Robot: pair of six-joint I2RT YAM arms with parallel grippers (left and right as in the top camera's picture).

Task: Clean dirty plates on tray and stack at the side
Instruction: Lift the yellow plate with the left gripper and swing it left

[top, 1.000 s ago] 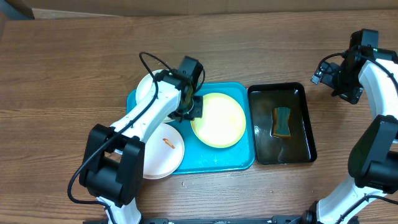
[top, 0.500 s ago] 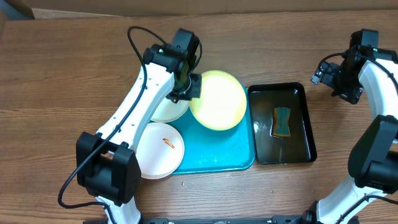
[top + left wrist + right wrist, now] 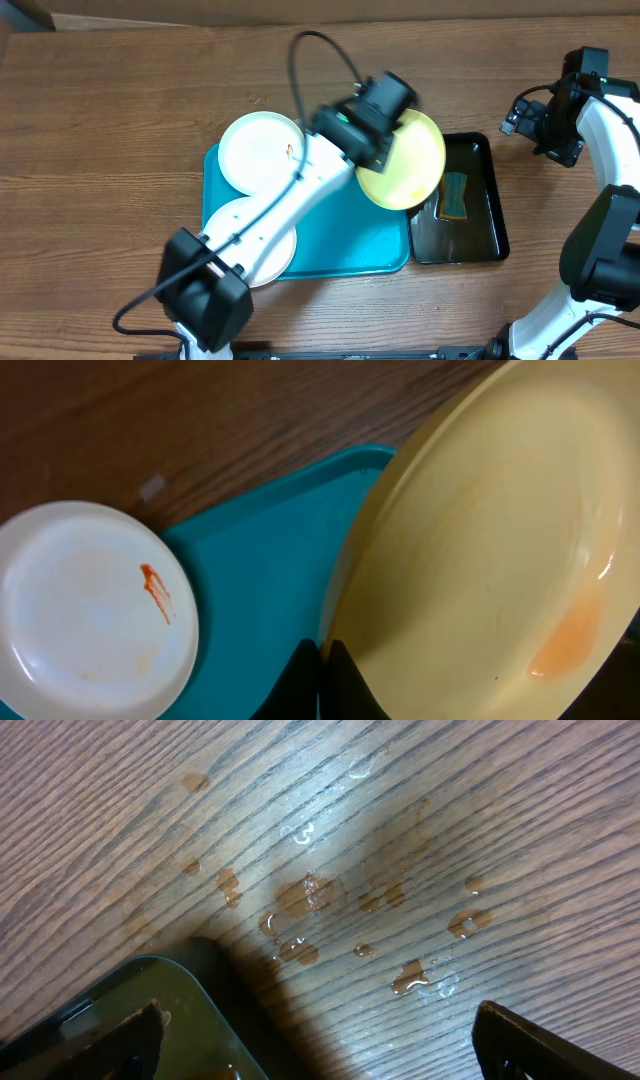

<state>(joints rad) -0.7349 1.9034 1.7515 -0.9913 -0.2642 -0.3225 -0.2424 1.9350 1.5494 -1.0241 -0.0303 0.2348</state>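
yellow-green plate (image 3: 480, 530), orange smear (image 3: 566, 643) only in left wrist view

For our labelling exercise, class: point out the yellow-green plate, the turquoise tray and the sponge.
yellow-green plate (image 3: 412, 165), overhead view, middle of its face.
turquoise tray (image 3: 345, 235), overhead view, bare part of its floor.
sponge (image 3: 456, 198), overhead view, middle of its top side.

Two white-shelled arms, the left arm (image 3: 282, 205) and the right arm (image 3: 612, 130), carry bulky black joint housings at base, elbow and wrist. A thin black cable (image 3: 315, 34) loops above the left wrist, while the right claw (image 3: 315, 1015) shows dark, wedge-shaped fingers (image 3: 545, 1038).
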